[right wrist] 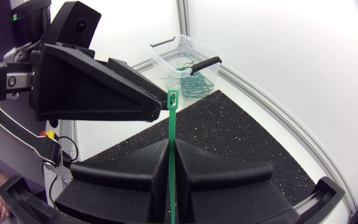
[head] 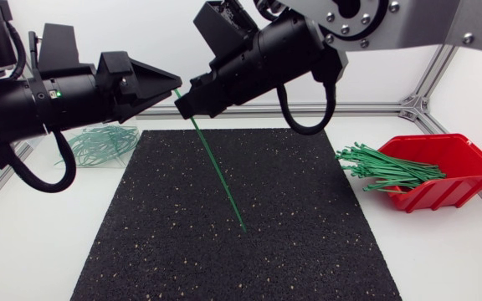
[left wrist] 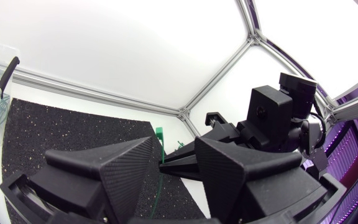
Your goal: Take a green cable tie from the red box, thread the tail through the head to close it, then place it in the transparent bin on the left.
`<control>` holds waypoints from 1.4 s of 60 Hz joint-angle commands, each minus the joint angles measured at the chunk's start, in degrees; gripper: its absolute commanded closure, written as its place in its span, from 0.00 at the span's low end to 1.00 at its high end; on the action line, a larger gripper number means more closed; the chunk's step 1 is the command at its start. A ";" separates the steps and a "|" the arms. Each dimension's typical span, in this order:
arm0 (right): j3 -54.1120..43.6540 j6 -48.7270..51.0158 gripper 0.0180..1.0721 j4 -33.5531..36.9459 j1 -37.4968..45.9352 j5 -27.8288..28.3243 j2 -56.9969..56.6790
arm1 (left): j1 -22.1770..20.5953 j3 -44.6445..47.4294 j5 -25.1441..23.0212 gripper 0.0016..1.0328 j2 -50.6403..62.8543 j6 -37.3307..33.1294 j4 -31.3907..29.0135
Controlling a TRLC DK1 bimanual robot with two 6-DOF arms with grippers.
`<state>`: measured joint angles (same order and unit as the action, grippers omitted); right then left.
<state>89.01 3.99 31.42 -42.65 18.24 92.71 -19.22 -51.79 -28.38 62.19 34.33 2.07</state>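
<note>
Black wedge-fingered right pincer [right wrist: 171, 149] nearest lens, clamped on slim green plastic cable tie [head: 217, 165]; long axis slants from upper centre of head view down-right, tail low over black speckled mat [head: 308, 251]. Tie's head just beside tip of our left pincer [left wrist: 175, 149], fingers apart. We judge left arm nearer head; tail must curl back.

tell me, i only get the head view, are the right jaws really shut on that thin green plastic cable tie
observer: yes. In the right wrist view the right jaws press on the thin green plastic cable tie from both sides, with its head end sticking out ahead.
operator: is the tail through the head yet
observer: no. The square head is empty, and it sits close by the tip of the left jaws.
</note>
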 commanded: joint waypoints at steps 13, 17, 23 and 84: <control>-1.03 -2.14 0.94 -1.27 -0.24 0.39 0.37 | -0.64 2.40 0.26 0.61 0.12 1.27 1.36; -1.12 -2.23 0.94 -1.36 -0.24 0.39 0.37 | -0.73 2.22 0.26 0.61 0.21 1.36 1.36; -1.12 -2.32 0.94 -1.45 -0.24 0.39 0.46 | -0.82 2.22 0.26 0.62 0.21 1.45 1.63; -2.53 -2.76 0.94 -1.89 -2.08 -3.74 -1.56 | -1.43 4.42 1.66 0.79 1.26 2.24 5.93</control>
<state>87.88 2.72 29.74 -43.90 15.59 92.58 -20.08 -48.99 -26.68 62.70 34.96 6.79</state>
